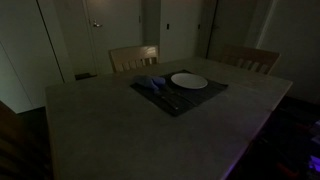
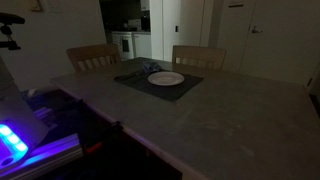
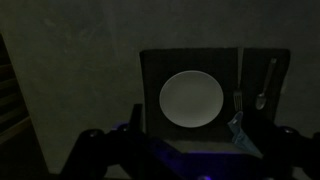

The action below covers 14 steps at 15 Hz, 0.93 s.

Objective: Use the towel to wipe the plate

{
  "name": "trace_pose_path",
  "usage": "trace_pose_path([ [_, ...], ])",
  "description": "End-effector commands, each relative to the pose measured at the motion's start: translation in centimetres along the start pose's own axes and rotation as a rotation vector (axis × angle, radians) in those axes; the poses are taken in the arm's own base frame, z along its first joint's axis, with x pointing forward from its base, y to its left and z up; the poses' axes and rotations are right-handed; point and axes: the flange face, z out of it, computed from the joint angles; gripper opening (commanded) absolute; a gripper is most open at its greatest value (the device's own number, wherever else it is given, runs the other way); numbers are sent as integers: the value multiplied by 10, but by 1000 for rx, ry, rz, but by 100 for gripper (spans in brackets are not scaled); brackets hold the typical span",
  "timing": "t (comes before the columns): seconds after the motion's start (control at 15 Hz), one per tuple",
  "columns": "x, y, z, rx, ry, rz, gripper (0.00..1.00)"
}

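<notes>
The scene is very dark. A round white plate [image 3: 191, 98] lies on a dark placemat [image 3: 150, 70], seen from above in the wrist view. A crumpled blue towel [image 3: 241, 131] lies on the mat beside the plate, below a fork [image 3: 238, 102] and a spoon [image 3: 264, 90]. My gripper [image 3: 190, 152] hangs above the mat's far side, its dark fingers spread wide and empty. The plate [image 1: 189, 81] [image 2: 166, 78] and the towel [image 1: 151, 84] [image 2: 150, 68] show in both exterior views; the arm's base shows at the left edge of the second.
The mat sits on a large grey table [image 1: 130, 130] [image 2: 230, 110]. Two wooden chairs [image 1: 133, 58] [image 1: 250, 59] stand at its far side. The arm's blue-lit base [image 2: 15, 140] stands beside the table. Doors and a lit room lie behind.
</notes>
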Motion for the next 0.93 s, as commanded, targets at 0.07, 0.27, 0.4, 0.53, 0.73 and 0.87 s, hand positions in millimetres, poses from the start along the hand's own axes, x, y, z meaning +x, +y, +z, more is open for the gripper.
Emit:
trace_pose_path([
  [0.07,65,0,29,5,-30,-123,100],
  [0.27,116,-10,51,24,-43,-216,100],
  [0.4,153,-20,64,46,-53,-258,100],
  [0.53,183,-34,71,73,-74,-279,100],
  [0.73,162,-30,77,51,-61,-244,100],
  [0.87,159,-28,72,50,-55,-241,100],
])
